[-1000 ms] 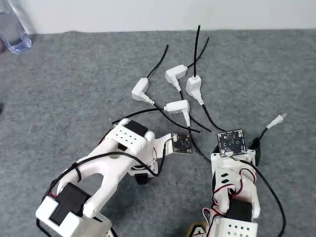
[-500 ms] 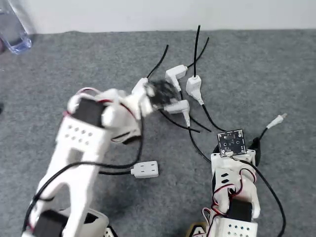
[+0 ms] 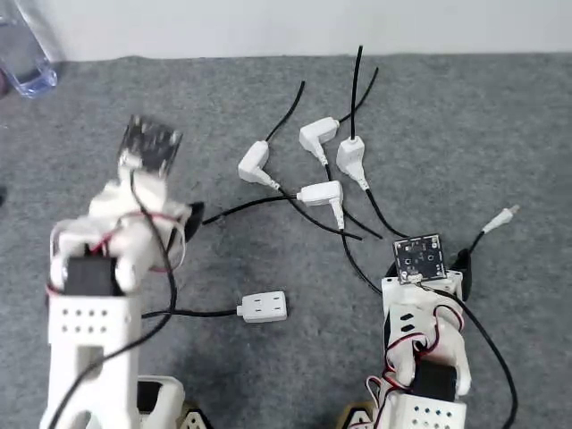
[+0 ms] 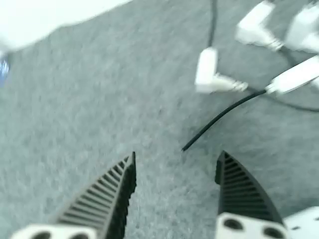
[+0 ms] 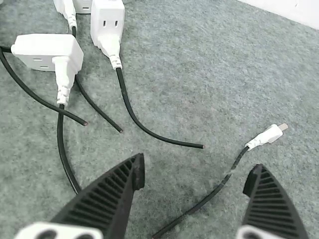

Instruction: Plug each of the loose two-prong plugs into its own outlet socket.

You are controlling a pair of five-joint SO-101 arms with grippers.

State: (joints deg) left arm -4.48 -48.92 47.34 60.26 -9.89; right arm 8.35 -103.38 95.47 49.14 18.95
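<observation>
L claw [image 4: 177, 159]: jaws apart, nothing between. Hangs over bare carpet [image 3: 500, 116] at left-centre of the high view, well left of the socket cluster [image 3: 350, 154].
R claw [image 5: 198, 164]: jaws wide, empty, low at lower right.

Plug [image 3: 507, 214]: small, white, on a black lead. Lies flat at right of the high view, prongs pointing up-right, away from the R arm. Near R claw, just outside one jaw, not touching.

Cluster = four white heads on short cut cords, bunched upper centre. Can't tell if any has sth. seated. Lone socket [image 3: 264, 307] sits lower centre, slots face up, lead running off left.

My read: step in hand = R claw fetching the plug. Grasp not begun.

To do it well, I'd say:
- Take the white body, not the lead. The lead is limp and the plug would swing.
- Centre both jaws around it before closing. It looks light and prob. skids if one jaw touches first.
- Leave the prongs sticking out clear past the jaw tips.
- Heads are loose and will likely slide when pushed, so L claw should pin one.
- Lone socket looks the easiest target: slots up, so a straight push down vs. the table.

Clear bottle [image 3: 22, 54] in the top-left corner, out of the way.
</observation>
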